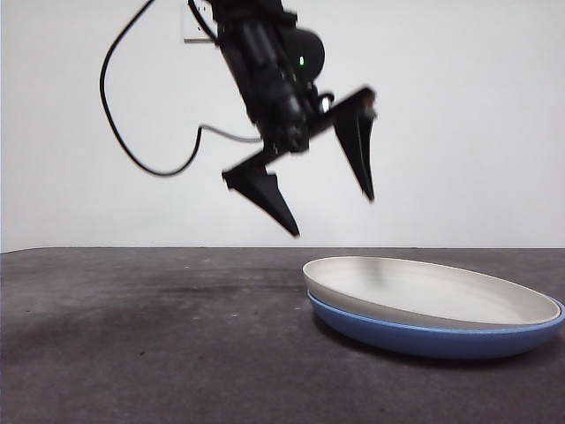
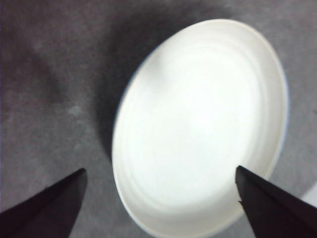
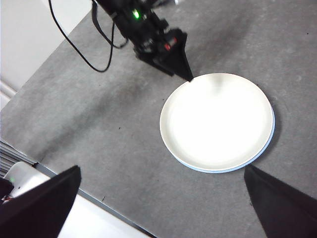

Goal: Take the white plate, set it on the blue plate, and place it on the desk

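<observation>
White plate sits nested in the blue plate; only a thin blue rim shows around it in both wrist views. The pair rests on the surface, nearest the front camera.

Left hand hangs above and just beside the stack, over its near rim, jaws spread wide and empty, tips pointing down at the plates. In the left wrist view the white plate fills the space between the two jaw tips, the left tip beyond the rim, the right one over the plate, nothing touching.

Right hand is high and well apart from the stack, also wide and empty, looking down on plates and the left arm; it appears to be waiting.

Step in hand, by my reading: the stacking is done, and what remains is to withdraw the hands. Next move calls for the left hand to rise clear of the plates, jaws open, and draw back, leaving them stacked. Risk: catching a rim on the way out.
</observation>
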`<move>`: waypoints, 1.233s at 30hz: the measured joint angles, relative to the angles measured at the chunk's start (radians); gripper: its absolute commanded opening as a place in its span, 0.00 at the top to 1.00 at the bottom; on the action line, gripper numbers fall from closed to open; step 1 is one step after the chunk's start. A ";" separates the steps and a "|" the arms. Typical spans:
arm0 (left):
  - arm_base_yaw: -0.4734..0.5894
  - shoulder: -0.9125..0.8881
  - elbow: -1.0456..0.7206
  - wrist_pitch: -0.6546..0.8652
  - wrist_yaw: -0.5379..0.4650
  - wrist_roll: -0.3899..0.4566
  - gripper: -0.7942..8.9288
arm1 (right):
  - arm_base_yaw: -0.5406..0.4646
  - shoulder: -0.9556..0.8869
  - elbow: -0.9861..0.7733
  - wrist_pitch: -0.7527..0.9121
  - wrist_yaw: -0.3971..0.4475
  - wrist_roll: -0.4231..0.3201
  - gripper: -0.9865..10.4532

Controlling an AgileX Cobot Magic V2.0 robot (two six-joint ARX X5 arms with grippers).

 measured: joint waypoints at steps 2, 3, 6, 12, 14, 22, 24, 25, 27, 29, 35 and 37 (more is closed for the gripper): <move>0.002 0.000 0.057 -0.076 0.000 0.026 0.39 | 0.000 0.000 0.000 0.000 0.000 0.000 0.39; 0.003 0.000 0.081 -0.109 0.000 0.037 0.39 | 0.000 0.000 0.000 0.000 0.000 0.000 0.39; 0.008 0.000 0.147 -0.196 0.001 0.063 0.39 | 0.000 0.000 0.000 0.000 0.018 0.002 0.39; 0.007 -0.077 0.156 -0.220 0.000 0.101 0.39 | 0.000 0.000 0.000 0.000 0.098 0.019 0.39; 0.002 -0.138 0.156 -0.221 0.000 0.113 0.39 | 0.000 0.000 0.000 0.000 0.126 0.024 0.39; -0.003 -0.459 0.144 -0.220 -0.031 0.153 0.39 | 0.000 0.003 0.000 -0.002 0.156 0.031 0.39; -0.003 -0.528 0.119 -0.220 -0.053 0.161 0.39 | 0.000 0.010 0.000 -0.005 0.155 0.031 0.39; -0.003 -0.564 0.102 -0.219 -0.054 0.164 0.39 | 0.000 0.016 0.000 -0.007 0.156 0.031 0.39; -0.003 -0.634 0.054 -0.218 -0.060 0.170 0.39 | 0.000 0.033 0.000 -0.016 0.155 0.031 0.39; -0.003 -0.708 -0.005 -0.218 -0.061 0.183 0.39 | 0.000 0.054 0.000 -0.021 0.156 0.031 0.39; -0.003 -0.935 -0.197 -0.218 -0.064 0.237 0.40 | 0.000 0.129 0.000 -0.021 0.156 0.030 0.39; -0.003 -1.012 -0.268 -0.217 -0.064 0.255 0.40 | 0.000 0.156 0.000 -0.021 0.156 0.029 0.39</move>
